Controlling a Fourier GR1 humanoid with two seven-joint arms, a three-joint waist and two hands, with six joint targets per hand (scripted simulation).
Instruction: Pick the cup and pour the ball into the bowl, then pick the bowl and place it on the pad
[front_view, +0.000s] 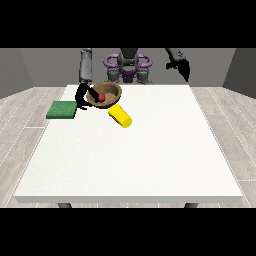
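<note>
A brown bowl (106, 92) sits near the table's far edge with a red ball (101, 97) inside it. A yellow cup (120, 116) lies on its side just in front of the bowl, apart from both hands. The hand at the view's left (81, 96) is at the bowl's left rim, with a finger reaching over the rim towards the ball. A green pad (62, 110) lies at the table's left edge, left of that hand. The hand at the view's right (182, 66) hangs raised beyond the table's far right, holding nothing.
The white table (130, 160) stretches wide towards the camera. The robot's torso (128, 67) stands behind the bowl at the far edge.
</note>
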